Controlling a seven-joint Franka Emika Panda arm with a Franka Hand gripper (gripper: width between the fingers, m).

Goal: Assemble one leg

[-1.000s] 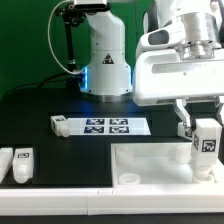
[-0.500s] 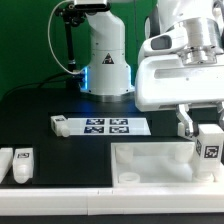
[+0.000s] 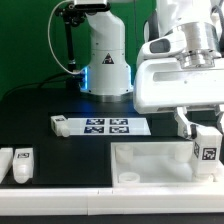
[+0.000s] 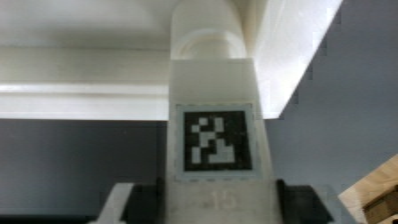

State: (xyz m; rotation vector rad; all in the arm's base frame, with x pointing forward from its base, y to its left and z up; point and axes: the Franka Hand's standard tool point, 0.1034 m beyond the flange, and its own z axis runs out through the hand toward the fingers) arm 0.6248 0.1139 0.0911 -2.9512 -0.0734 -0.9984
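Note:
My gripper [image 3: 203,128] is shut on a white leg [image 3: 206,151] with a black-and-white tag, holding it upright at the right end of the large white panel [image 3: 150,160]. In the wrist view the leg [image 4: 217,110] runs out from between the fingers [image 4: 157,200], its rounded tip in the panel's corner socket. Two more legs lie at the exterior view's left edge [image 3: 22,165], and one small leg [image 3: 60,124] lies by the marker board.
The marker board [image 3: 108,125] lies on the black table in front of the arm's white base [image 3: 107,60]. A round socket [image 3: 128,178] shows in the panel's near left corner.
The gripper and its leg have moved down slightly. Nothing else has moved.

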